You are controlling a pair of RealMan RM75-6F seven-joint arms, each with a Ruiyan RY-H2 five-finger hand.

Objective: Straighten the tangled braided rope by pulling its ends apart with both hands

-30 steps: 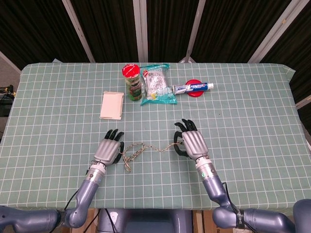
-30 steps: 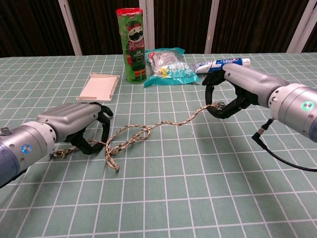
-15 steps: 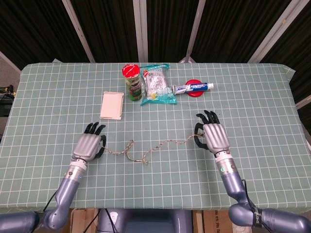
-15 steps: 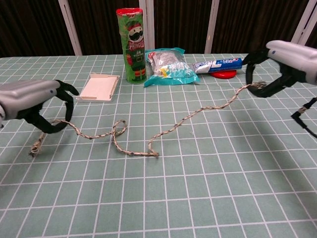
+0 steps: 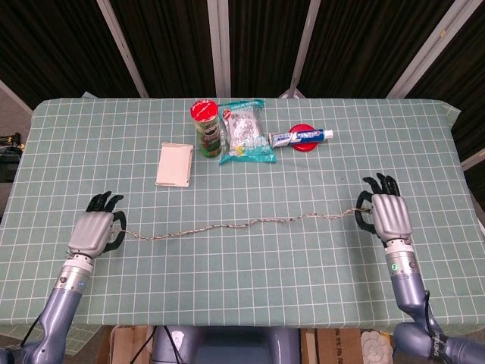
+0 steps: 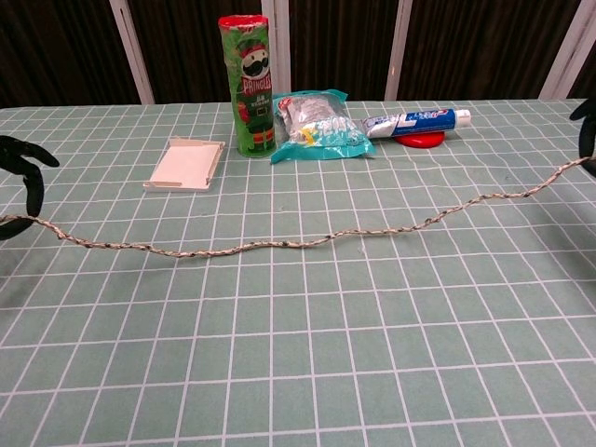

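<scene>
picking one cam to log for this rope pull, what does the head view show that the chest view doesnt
Only the head view shows each whole robot hand with its forearm: left robot hand, right robot hand, one at each rope end. Only the chest view shows the chips can side-on, label readable; of the hands it catches just dark fingertips at its edges. Both show the rope stretched out, unknotted, the white box and toothpaste.

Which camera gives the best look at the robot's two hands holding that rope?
The head view: left hand and right hand show whole, each holding an end of the rope. The chest view shows only dark fingertips at its edges.
</scene>
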